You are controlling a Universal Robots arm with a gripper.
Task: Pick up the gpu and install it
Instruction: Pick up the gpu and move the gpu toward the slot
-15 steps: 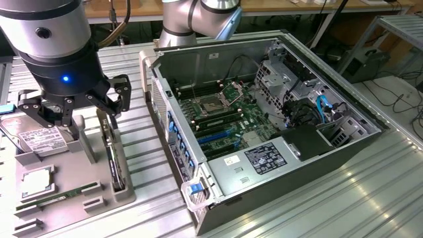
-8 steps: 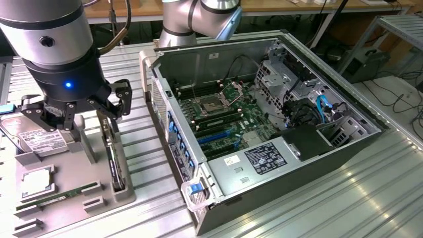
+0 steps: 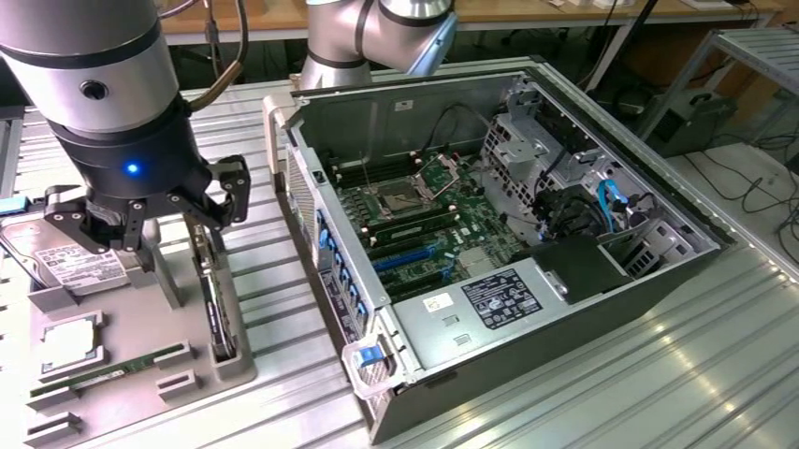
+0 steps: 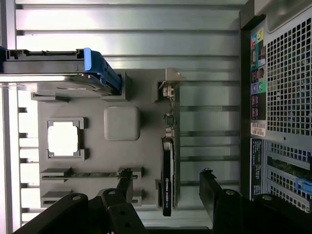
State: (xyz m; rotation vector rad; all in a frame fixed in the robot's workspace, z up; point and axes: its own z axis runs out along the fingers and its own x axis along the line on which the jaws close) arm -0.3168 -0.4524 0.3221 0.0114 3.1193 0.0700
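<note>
While the hand [image 3: 156, 220] hangs spread wide on the end of the arm [image 3: 94, 84], it is seen over the grey tray [image 3: 187, 383] at the exterior view's left. The gpu [image 3: 221, 318] is found standing on its long edge in a slot of that tray, on the side nearest the computer case [image 3: 525, 281]. From the wrist view the gpu [image 4: 167, 165] is seen edge-on as a thin dark strip, with its metal bracket at the end farther from the hand [image 4: 166, 173]. One black finger [image 4: 124, 183] is placed on each side of the card, apart from it, and nothing is pinched between them.

Other parts are held in the same tray [image 4: 146, 112]: a hard drive [image 4: 48, 68] with a blue bracket, a square processor chip [image 4: 63, 139] and a narrow RAM stick [image 4: 87, 174], all well clear of the fingers.

The computer case is laid on its side on the ribbed metal surface [image 3: 624, 374], just beside the tray, with its cover off, so that the green motherboard [image 3: 425, 224] and its blue slots are exposed. The perforated rear panel of the case [image 4: 287, 73] is shown by the wrist view.
</note>
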